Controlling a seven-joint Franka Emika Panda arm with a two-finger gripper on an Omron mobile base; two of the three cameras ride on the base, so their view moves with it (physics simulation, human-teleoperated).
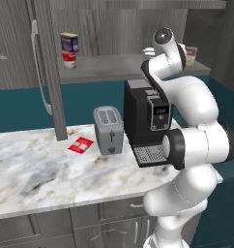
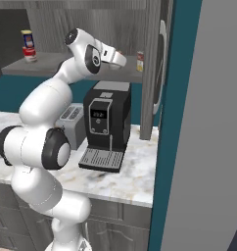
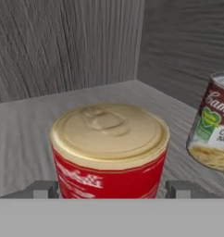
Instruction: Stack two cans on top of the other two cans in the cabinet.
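Note:
A red can [image 3: 109, 155] with a gold lid sits between my two fingertips [image 3: 181, 189], and my gripper [image 3: 110, 187] is still open around it. The pale cream can [image 3: 213, 129] stands just to its right on the cabinet's grey shelf board [image 1: 114, 65]. In the right base view my gripper [image 2: 118, 54] reaches in over the shelf's right part, next to the cream can [image 2: 140, 61]. At the shelf's left end the dark blue can [image 1: 69, 42] rests on top of another red can [image 1: 69, 60]. The arm hides most of the hand in the left base view.
The cabinet's open door [image 1: 49, 72] with its long pale handle [image 1: 39, 68] hangs left of the shelf. Below on the marble counter [image 1: 41, 169] stand a black coffee machine [image 1: 148, 121] and a grey toaster [image 1: 108, 130], beside a red packet [image 1: 80, 145]. Grey drawers [image 1: 114, 210] lie underneath.

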